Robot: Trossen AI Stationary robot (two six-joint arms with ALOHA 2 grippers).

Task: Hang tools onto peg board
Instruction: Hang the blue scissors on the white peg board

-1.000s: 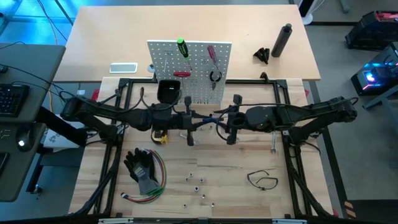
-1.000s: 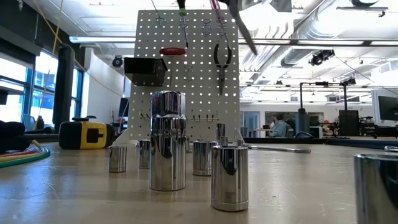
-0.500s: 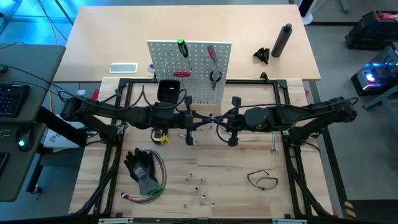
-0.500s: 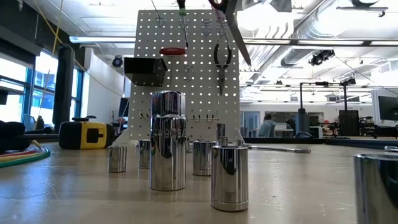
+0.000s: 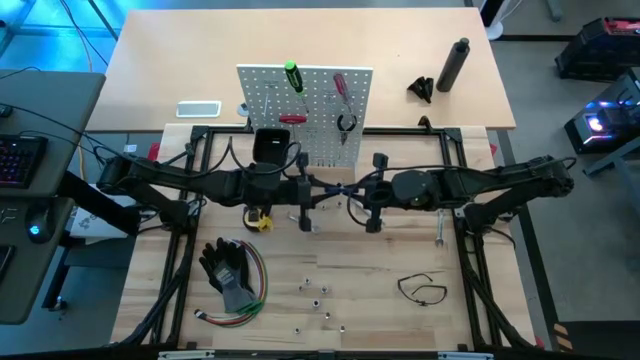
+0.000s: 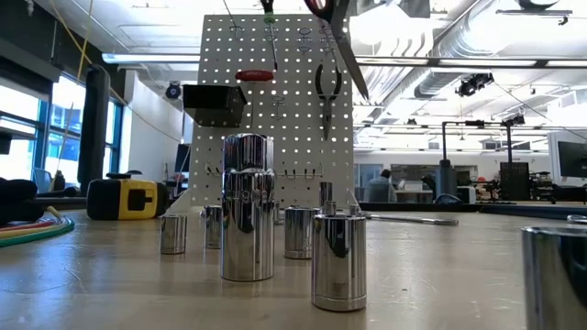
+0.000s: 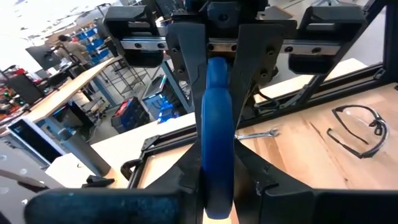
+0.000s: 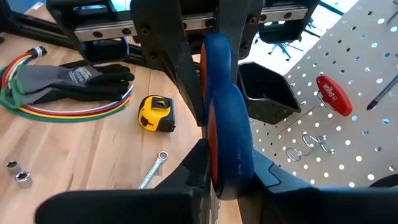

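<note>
While "Wiha" reads legibly on the red handle, both end effectors (image 5: 335,190) grip blue-handled tool (image 8: 224,134) before peg board (image 5: 320,110).

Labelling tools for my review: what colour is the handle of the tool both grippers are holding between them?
Blue with some red-orange on the tool handle, clearest in the right wrist view.

Robotics lab, open-plan workbenches (image 6: 514,203), exposed ceiling ducts (image 6: 459,37)

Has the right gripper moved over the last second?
Yes. The right gripper has moved slightly down, judged against the peg board.
</note>
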